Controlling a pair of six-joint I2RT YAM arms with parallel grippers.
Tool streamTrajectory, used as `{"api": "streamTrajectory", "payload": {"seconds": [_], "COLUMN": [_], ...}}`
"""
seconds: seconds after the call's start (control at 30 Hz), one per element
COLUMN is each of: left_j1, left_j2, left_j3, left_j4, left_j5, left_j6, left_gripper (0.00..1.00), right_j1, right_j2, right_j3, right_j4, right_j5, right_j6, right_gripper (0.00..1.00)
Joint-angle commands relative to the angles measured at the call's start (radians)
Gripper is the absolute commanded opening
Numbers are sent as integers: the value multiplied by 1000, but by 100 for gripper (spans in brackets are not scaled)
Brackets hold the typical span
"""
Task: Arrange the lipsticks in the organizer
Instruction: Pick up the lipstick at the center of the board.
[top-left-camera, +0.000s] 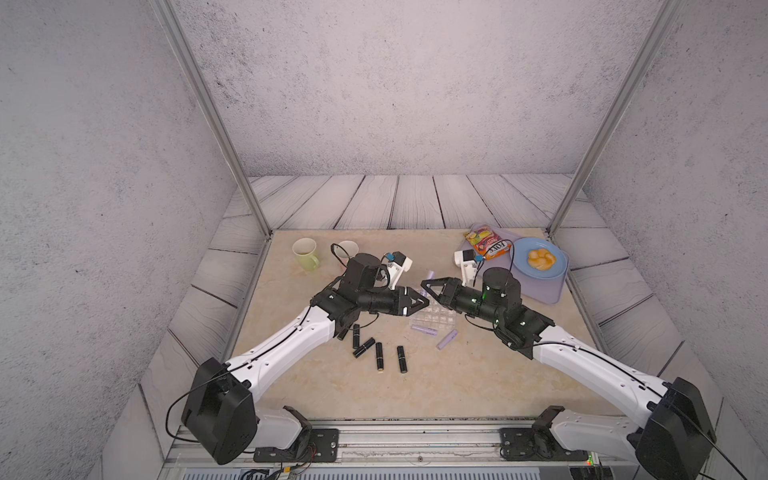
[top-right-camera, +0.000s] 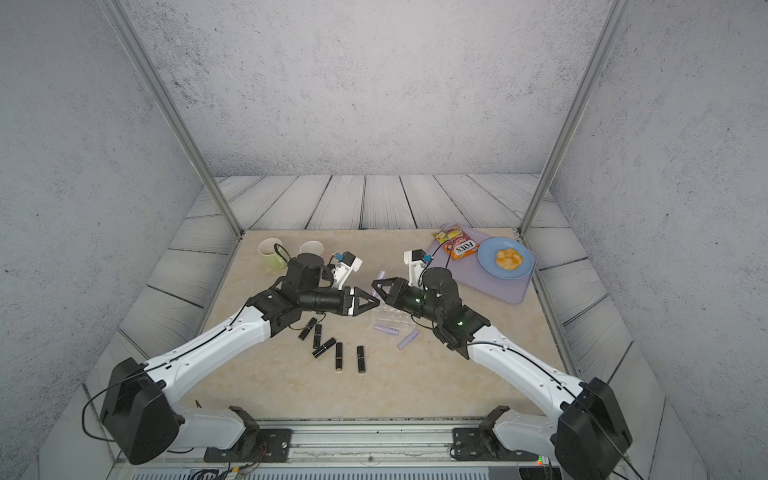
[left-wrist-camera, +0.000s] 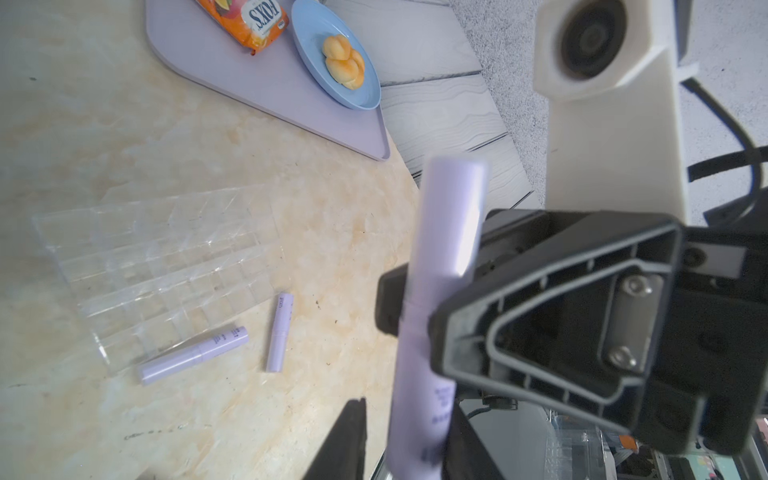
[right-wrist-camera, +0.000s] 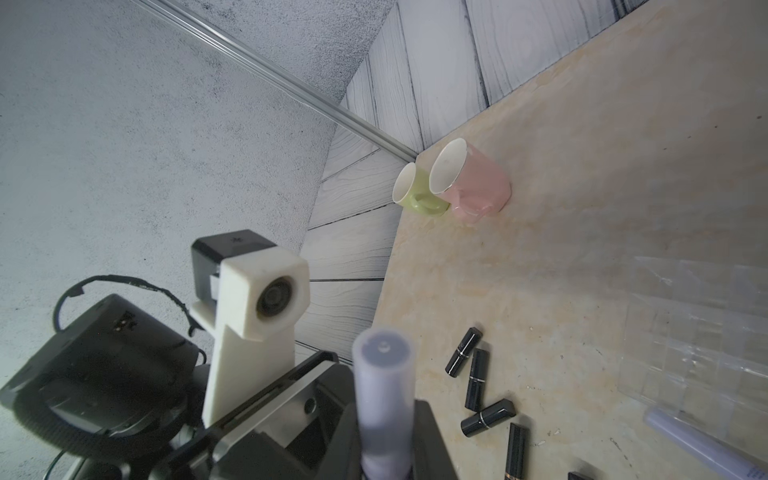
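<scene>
Your right gripper (top-left-camera: 427, 287) pinches one lilac lipstick (left-wrist-camera: 453, 216) over the empty organizer (top-left-camera: 434, 322). Whether the left gripper (top-left-camera: 424, 301) holds it is unclear. Seven more lipsticks (top-left-camera: 379, 356) lie loose toward the bench's (top-left-camera: 457, 386) near edge.

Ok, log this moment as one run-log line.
right gripper: shut on lilac lipstick | left gripper: at same tube's end, grip unclear | organizer: empty | table: two lilac lipsticks, five black lipsticks loose

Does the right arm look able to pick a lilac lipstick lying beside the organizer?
Probably not yet: the right gripper is shut on another lilac lipstick. The two lying lipsticks are uncovered, nearby.
</scene>
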Motion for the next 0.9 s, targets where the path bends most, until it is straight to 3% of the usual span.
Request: {"api": "streamTrajectory", "payload": {"seconds": [0.0,0.07,0.13,0.27,0.33,0.47,0.6,0.87], "left_j1": [-5,-5,-5,-15,-33,-57,-70,-95], "left_j2": [33,33,28,22,24,22,17,5], "left_j3": [38,42,44,40,36,25,27,19], "left_j4": [8,5,-15,-118,-180,-198,-187,-182], "left_j5": [33,27,-3,-138,-238,-309,-321,-336], "left_j6": [20,35,64,183,267,318,335,369], "left_gripper": [20,13,2,0,0,0,0,0], "right_j1": [3,3,3,-14,-47,-94,-93,-91], "right_j2": [-4,-4,-8,-38,-40,6,74,119], "right_j3": [6,8,11,28,74,180,224,242], "right_j4": [35,9,-34,-150,-281,-466,-472,-475], "right_j5": [-29,-14,21,119,145,78,-32,-61], "right_j6": [-1,-2,-8,-26,-44,-88,-52,-16], "right_gripper": [0,2,11,43,48,48,45,32]}}
